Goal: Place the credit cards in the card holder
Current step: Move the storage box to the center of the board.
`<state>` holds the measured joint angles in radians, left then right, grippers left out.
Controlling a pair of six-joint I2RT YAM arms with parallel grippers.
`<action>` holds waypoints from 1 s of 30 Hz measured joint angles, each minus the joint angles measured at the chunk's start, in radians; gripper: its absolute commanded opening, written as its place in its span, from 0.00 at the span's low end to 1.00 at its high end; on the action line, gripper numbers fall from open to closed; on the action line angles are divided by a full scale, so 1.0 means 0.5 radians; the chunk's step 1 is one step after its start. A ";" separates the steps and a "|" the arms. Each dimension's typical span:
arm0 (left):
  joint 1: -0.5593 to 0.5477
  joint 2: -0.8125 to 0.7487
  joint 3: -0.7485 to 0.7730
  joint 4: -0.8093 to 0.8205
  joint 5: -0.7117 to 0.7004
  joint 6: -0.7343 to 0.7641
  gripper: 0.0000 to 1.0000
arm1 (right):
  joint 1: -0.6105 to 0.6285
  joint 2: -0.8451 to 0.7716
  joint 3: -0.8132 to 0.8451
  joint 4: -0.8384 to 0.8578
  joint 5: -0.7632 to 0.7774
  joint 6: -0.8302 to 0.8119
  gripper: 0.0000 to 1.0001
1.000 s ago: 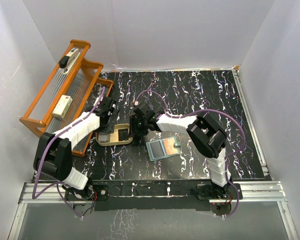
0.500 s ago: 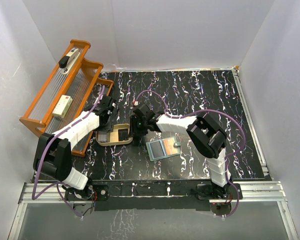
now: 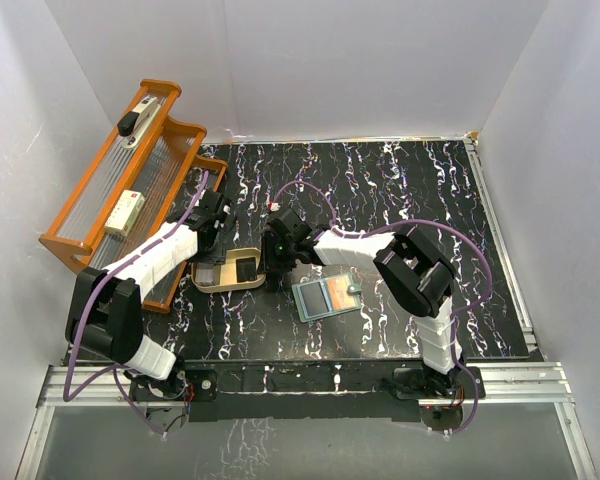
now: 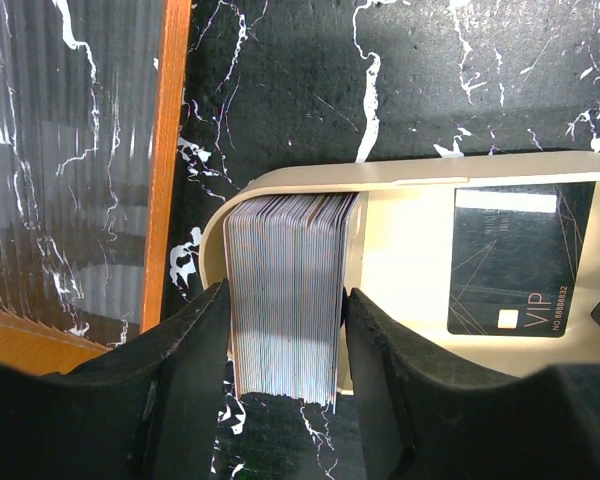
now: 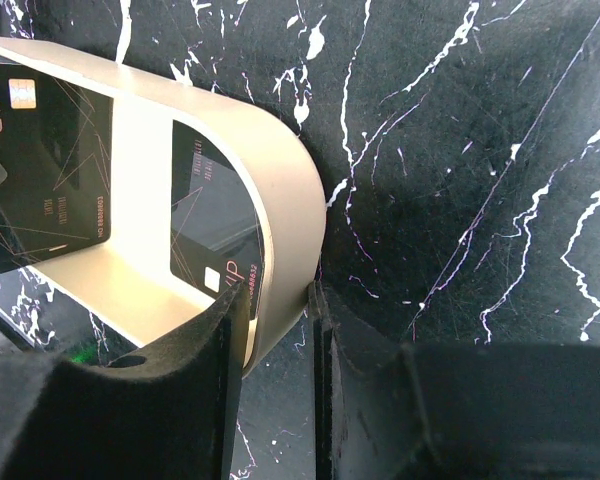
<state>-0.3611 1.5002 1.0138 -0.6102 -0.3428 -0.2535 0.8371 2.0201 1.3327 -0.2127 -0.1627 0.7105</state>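
A thick stack of credit cards (image 4: 285,290) stands on edge at the left end of the tan oval dish (image 4: 400,172). My left gripper (image 4: 285,300) is shut on the stack, one finger on each side. A black VIP card (image 4: 515,260) lies flat in the dish. My right gripper (image 5: 278,300) is shut on the dish's right wall (image 5: 290,200), one finger inside and one outside. In the top view both grippers, left (image 3: 216,258) and right (image 3: 271,272), are at the dish. The card holder (image 3: 325,297) lies open to its right, teal inside, with an orange-tan card in it.
An orange wooden rack (image 3: 130,190) stands against the left wall, close to the left arm; its edge shows in the left wrist view (image 4: 170,150). It holds a black-handled tool (image 3: 140,120) and a small white box (image 3: 123,213). The table is black marble-patterned (image 3: 410,190).
Both arms have hardly moved. The black card now shows as a dark patch flat in the dish, as it did one second ago.
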 measured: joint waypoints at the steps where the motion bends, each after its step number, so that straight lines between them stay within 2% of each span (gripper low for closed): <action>1: 0.001 0.000 0.000 -0.002 0.002 0.000 0.43 | 0.000 0.000 0.000 0.001 0.001 0.001 0.25; 11: 0.001 0.005 0.008 -0.010 -0.004 0.017 0.54 | 0.002 0.000 0.000 0.005 0.001 0.000 0.25; 15: 0.008 0.029 0.024 0.000 -0.027 0.034 0.53 | 0.002 0.000 0.000 0.014 0.001 -0.004 0.25; 24: 0.011 0.065 0.043 0.008 -0.036 0.055 0.42 | 0.002 0.000 0.000 0.014 0.000 -0.005 0.25; 30: 0.011 0.067 0.044 0.005 -0.031 0.059 0.47 | 0.002 0.000 0.001 0.014 0.000 -0.010 0.25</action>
<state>-0.3553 1.5337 1.0359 -0.6075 -0.3584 -0.2241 0.8379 2.0201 1.3331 -0.2054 -0.1627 0.7055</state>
